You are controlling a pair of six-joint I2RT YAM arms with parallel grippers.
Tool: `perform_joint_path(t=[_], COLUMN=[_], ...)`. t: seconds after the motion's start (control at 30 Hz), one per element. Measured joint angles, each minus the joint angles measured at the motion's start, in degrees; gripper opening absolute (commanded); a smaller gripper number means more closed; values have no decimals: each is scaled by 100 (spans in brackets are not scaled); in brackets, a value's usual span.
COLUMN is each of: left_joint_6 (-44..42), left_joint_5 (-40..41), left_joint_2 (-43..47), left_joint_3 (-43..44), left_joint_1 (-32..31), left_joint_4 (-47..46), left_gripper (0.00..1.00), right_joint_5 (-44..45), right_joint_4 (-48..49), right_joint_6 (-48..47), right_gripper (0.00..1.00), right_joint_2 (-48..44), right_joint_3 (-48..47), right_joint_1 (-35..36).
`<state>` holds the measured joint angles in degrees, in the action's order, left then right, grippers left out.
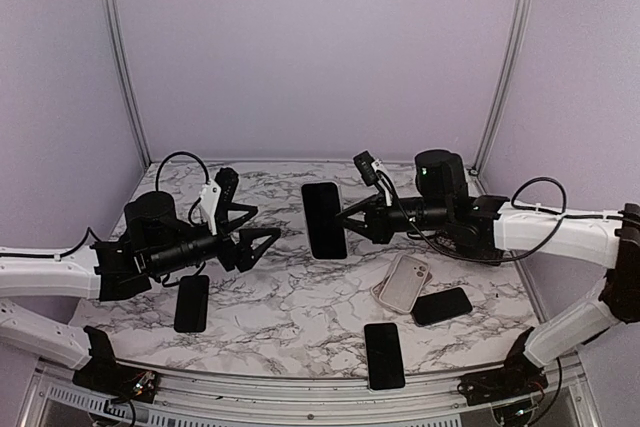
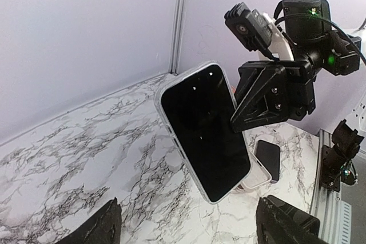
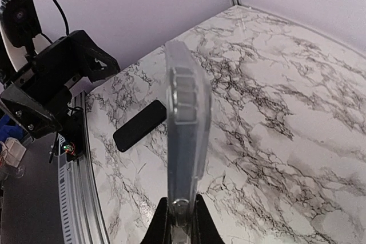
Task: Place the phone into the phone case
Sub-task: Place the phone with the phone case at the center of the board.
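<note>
Phone (image 1: 323, 219), seated in clear case (image 3: 186, 112), is clamped edge-on by right gripper (image 1: 347, 219) above marble table (image 1: 285, 302) — left gripper (image 1: 262, 225) is spread wide, nothing grasped.

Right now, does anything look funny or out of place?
No. The phone in the clear case isn't lying flat like the black phone on the table: the right hand pinches its edge, holding it up in the air.
</note>
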<state>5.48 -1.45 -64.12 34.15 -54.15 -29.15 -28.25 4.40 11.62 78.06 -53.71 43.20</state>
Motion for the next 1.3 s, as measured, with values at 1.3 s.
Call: perform_joint_path(t=[1.3], left_joint_6=[870], left_joint_5=[907], left_joint_2=[-1427], left_joint_3=[866], left_joint_1=[354], left_joint_4=[2026], left_gripper=[84], right_joint_5=[208], right_joint_4=[-767], right_joint_6=[1810], right_gripper=[20], right_joint_2=[2920], right_joint_3=[-643], right_joint_1=[-901])
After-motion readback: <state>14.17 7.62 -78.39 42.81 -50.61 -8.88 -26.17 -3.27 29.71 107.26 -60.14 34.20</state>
